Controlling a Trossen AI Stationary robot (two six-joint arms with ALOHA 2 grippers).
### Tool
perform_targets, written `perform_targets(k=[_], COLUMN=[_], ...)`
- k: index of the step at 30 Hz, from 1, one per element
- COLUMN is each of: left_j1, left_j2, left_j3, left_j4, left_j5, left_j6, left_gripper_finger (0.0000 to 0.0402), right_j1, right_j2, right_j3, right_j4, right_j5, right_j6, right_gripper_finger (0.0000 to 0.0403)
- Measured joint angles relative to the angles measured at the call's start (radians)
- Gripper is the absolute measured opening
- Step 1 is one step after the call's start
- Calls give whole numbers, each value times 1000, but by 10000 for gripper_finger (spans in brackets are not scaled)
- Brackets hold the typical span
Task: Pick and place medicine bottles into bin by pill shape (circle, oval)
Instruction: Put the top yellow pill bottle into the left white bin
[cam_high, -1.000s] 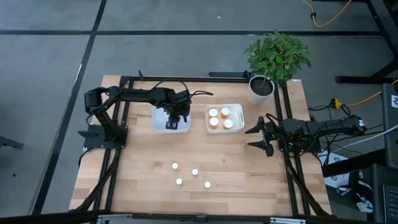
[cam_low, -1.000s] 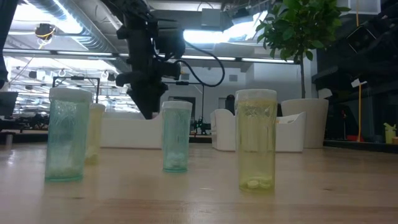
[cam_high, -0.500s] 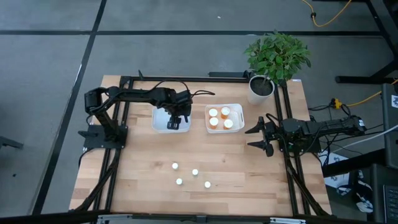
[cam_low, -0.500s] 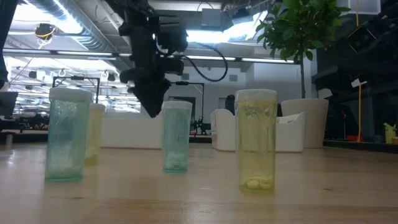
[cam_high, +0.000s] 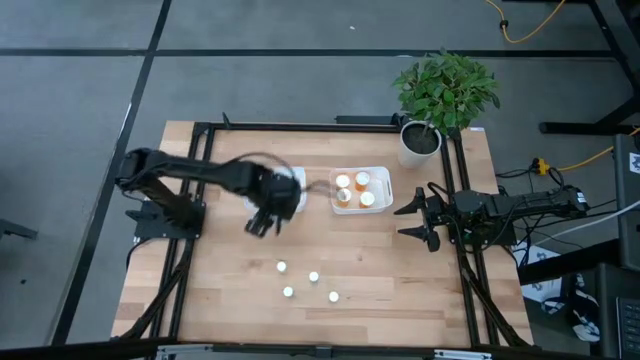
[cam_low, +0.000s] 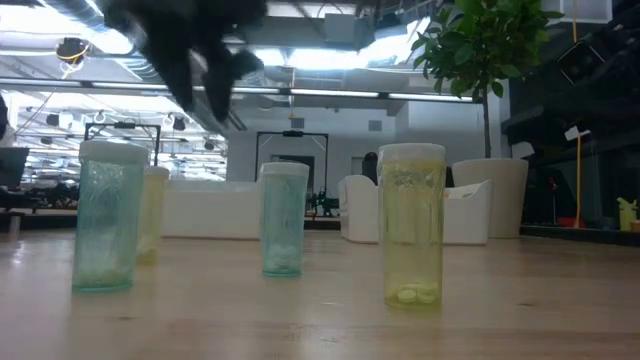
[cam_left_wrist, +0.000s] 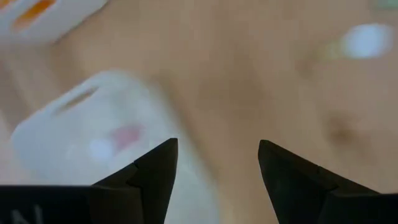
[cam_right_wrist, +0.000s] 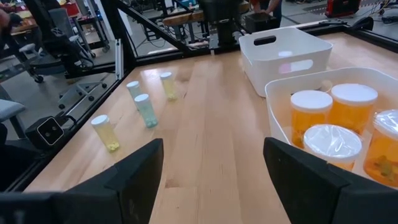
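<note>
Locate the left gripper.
High view: the left gripper hangs open over bare table, just in front of the left white bin.

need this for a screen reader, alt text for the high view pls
Overhead view of a wooden table: the left gripper, open and empty, hangs beside a white bin. Four small bottles stand on the table; another bin holds orange bottles. The right gripper waits, open.
</note>
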Motion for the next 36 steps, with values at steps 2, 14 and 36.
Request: perform_targets(k=[2,14,36], left_j1=[-87,-330,-357], left_j2=[-5,121,260], left_j3=[0,-23,-23], left_j4=[3,169,216], left_j5=[4,-39,-6], left_j6=[-10,-278,-244], left_gripper_finger=[218,218,218], right_j1=[0,0,0], right_j2=[0,0,0], right_j3=[0,0,0], right_j4=[2,1,-1], right_j5=[0,0,0], right_j6=[0,0,0], right_gripper_finger=[279,279,279])
